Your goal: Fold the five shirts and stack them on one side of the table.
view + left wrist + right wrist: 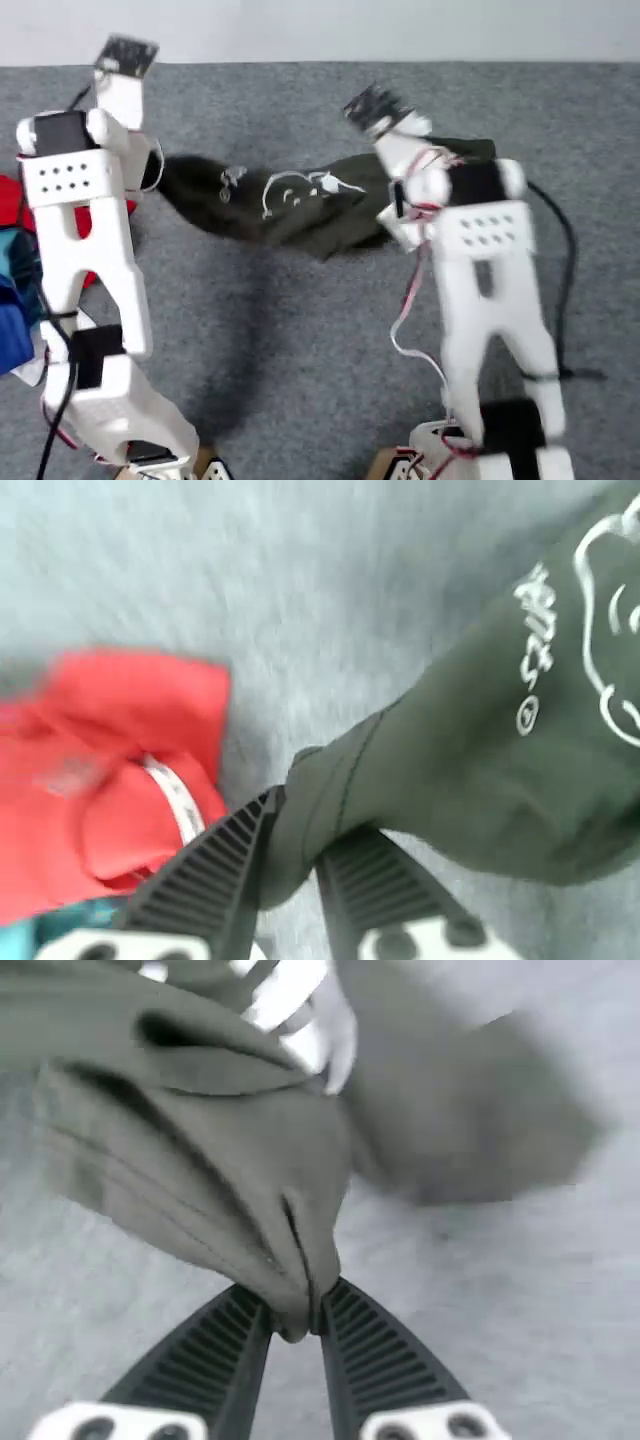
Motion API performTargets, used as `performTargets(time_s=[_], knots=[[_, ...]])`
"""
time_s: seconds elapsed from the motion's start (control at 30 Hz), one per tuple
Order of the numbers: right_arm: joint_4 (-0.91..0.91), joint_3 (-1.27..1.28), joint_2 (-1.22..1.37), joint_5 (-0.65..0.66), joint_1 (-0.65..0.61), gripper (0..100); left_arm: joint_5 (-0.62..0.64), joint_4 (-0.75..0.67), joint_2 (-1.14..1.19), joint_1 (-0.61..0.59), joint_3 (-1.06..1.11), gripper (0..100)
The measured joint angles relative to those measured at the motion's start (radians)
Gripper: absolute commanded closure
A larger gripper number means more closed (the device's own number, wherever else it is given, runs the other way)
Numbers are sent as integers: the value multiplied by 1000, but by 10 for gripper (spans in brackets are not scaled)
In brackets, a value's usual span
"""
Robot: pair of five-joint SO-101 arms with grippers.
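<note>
Grey, felt-like tabletop (300,350) runs under both arms, with a pale wall strip along its far edge.

Two grippers are at work, and both are clenched on the same garment. The left gripper (300,825) pinches a narrow, twisted end of the dark green shirt (470,770) between its two ribbed black fingers (215,865), and the cloth bulges out just past the tips. The right gripper (297,1310) has its fingers closed on a folded edge of that shirt (220,1180), with the fabric hanging in creased layers right above the tips.

One dark green shirt (300,210) is in play. From above it stretches in a bunched band between the two grippers, across the middle of the table toward the far side. Its white print (290,190) faces up near the middle of the band. The end by the left arm (80,240) tapers to a dark, narrow tail, and the end by the right arm (480,250) is wider and disappears behind the arm's white housing.

One red shirt (110,760) lies crumpled just beside the left gripper, apart from the green cloth, with grey surface showing between them. Blue and teal cloth (12,320) sits piled at the table's left edge beside the red. It may be more than one garment, but I cannot count them.
</note>
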Motion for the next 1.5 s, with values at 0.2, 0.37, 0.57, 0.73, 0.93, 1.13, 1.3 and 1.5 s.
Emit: performTargets(time_s=[0.2, 0.37, 0.57, 0.73, 0.93, 1.13, 1.3, 1.5], knots=[[0, -215, -114, 2, 71, 988, 0, 3, -146, 106, -89, 995], [2, -407, -138, 2, 184, 988, 0, 5, -218, 121, -196, 995], [2, -519, -178, 12, 301, 988, 0, 5, -239, 121, -296, 995], [2, -528, -226, 37, 350, 988, 0, 5, -239, 121, -400, 995], [-58, -528, -298, 49, 391, 988, -20, 5, -245, 104, -571, 995], [-138, -528, -331, 49, 410, 988, -140, 5, -247, 40, -620, 995], [-129, -528, -330, 49, 408, 988, -199, 5, -267, 0, -546, 995], [-23, -489, -270, 49, 307, 988, -305, 5, -396, -2, -219, 995]])
